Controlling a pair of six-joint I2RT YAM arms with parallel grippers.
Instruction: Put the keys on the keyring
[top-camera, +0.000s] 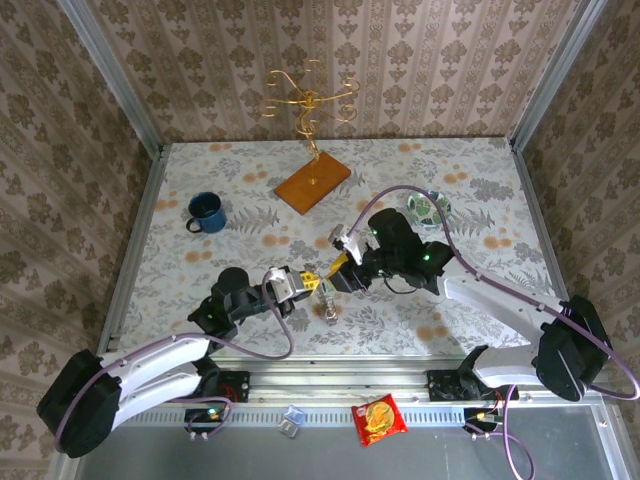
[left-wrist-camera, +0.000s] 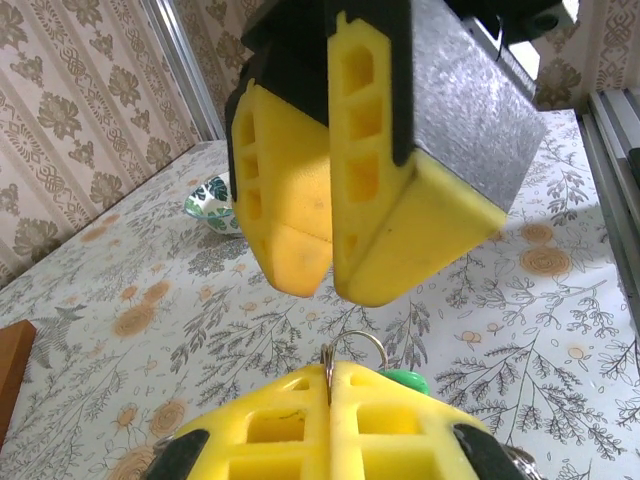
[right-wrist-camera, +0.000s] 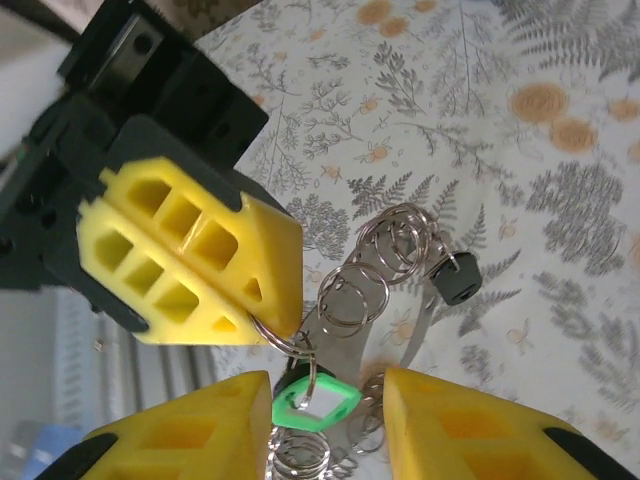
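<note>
Tabletop (top-camera: 460, 165) in floral cloth is carrying the whole scene; both arms are meeting near its middle, towards the near edge. Gold wire stand (top-camera: 310, 95) on its wooden base is sitting at the far side, blue mug (top-camera: 206, 212) to the left, green-patterned bowl (top-camera: 427, 208) to the right. All three are well apart from the work.

Left gripper (left-wrist-camera: 330, 375) is clamping fully closed on the keyring (left-wrist-camera: 356, 334), a thin silvery loop sticking out of the seam between its yellow fingertips. Right gripper (right-wrist-camera: 325, 388) is facing it tip to tip, jaws parted and straddling the green key (right-wrist-camera: 342, 400) without visibly pinching it. One finger is sitting just beside the green head; the other is standing clear.

Green key is showing just beside the clamped loop in the right wrist view. It is possibly linked to it already, but wires are overlapping there and I cannot tell. Dark-headed key (right-wrist-camera: 455, 282) is hanging from the held keyring near by, beside a run of small rings (right-wrist-camera: 388, 238).

Step in hand, as I am reading it: threading the green key while the left arm is acting as a vice. Next move is calling for the right jaws to close squarely on the green head, then work it along the loop's split. Wire is looking springy and the key is tiny, so a slip is looking likely.
</note>
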